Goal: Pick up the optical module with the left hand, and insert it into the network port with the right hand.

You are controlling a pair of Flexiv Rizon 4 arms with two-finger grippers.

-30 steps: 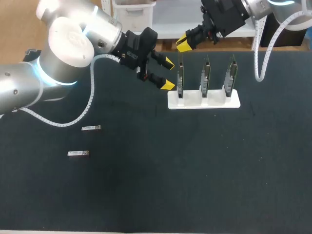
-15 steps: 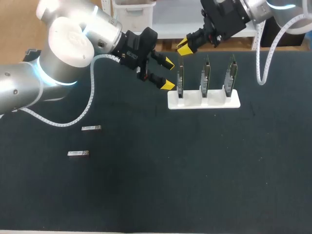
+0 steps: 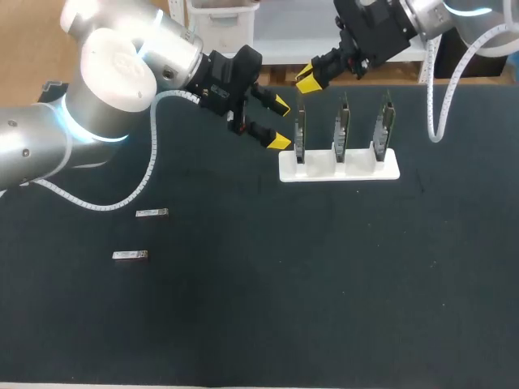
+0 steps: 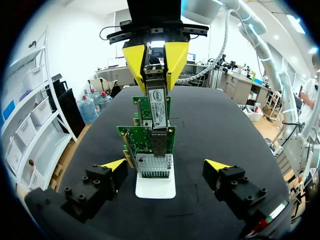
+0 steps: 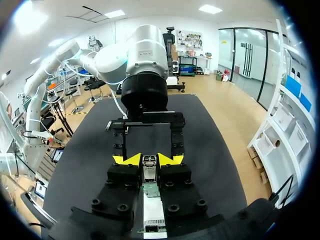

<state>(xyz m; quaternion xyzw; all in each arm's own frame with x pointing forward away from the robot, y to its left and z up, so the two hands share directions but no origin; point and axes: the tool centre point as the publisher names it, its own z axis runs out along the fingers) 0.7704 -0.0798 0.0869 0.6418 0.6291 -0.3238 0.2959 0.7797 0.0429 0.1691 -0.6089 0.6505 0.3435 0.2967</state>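
My right gripper (image 3: 307,79) is shut on a silver optical module (image 4: 158,107) and holds it just above the leftmost of three green network cards (image 3: 301,130) that stand upright in a white stand (image 3: 365,171). In the left wrist view the module's lower end meets the port cage (image 4: 160,145) of the nearest card; I cannot tell if it has gone in. In the right wrist view the module (image 5: 149,168) sits between my right gripper's yellow tips (image 5: 149,159). My left gripper (image 3: 280,123) hangs open and empty just left of that card, and its fingertips (image 4: 114,164) flank the stand (image 4: 155,189).
Two more silver modules lie flat at the table's left, one (image 3: 152,213) slightly farther back than the other (image 3: 130,255). The other two cards (image 3: 342,126) stand to the right in the same stand. A white cable loops from each arm.
My right gripper has shifted slightly with the module over the leftmost card, mostly in the first half second. The left arm has stayed still.
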